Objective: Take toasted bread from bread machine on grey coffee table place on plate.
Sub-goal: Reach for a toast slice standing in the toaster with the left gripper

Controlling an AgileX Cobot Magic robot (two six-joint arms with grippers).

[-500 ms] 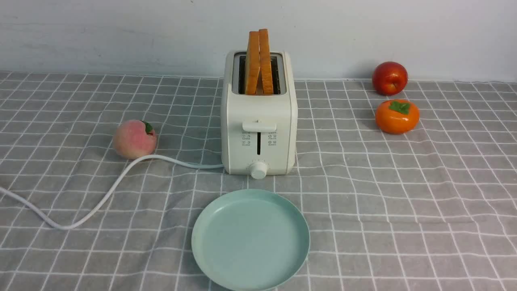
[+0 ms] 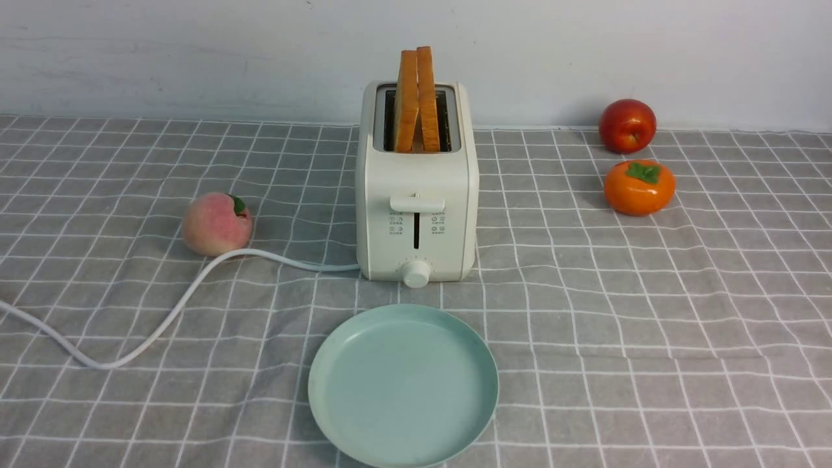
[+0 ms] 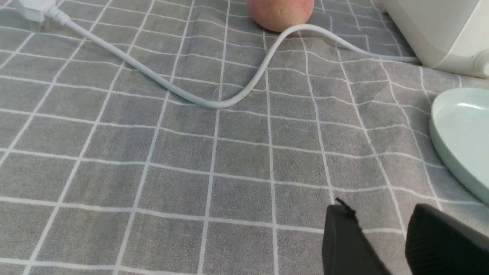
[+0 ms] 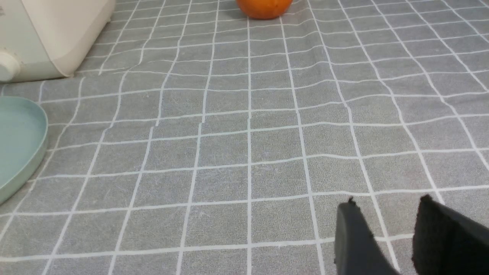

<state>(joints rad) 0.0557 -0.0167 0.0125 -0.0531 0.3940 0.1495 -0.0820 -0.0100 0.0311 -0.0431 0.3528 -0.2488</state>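
Two slices of toasted bread (image 2: 416,97) stand upright in the slots of the cream-white bread machine (image 2: 416,201) in the middle of the grey coffee table (image 2: 617,292). The mint-green plate (image 2: 403,385) lies empty in front of it. Neither arm shows in the front view. My left gripper (image 3: 378,217) is open and empty, low over the cloth, with the plate's rim (image 3: 454,152) and the machine's corner (image 3: 439,34) ahead of it. My right gripper (image 4: 386,210) is open and empty over bare cloth, with the plate's rim (image 4: 36,152) and the machine (image 4: 57,34) off to one side.
A peach (image 2: 216,223) lies left of the machine, touching its white cord (image 2: 156,325), which ends in a plug lying on the cloth to the left. A red apple (image 2: 627,125) and an orange persimmon (image 2: 639,187) sit at the back right. A white wall stands behind the table.
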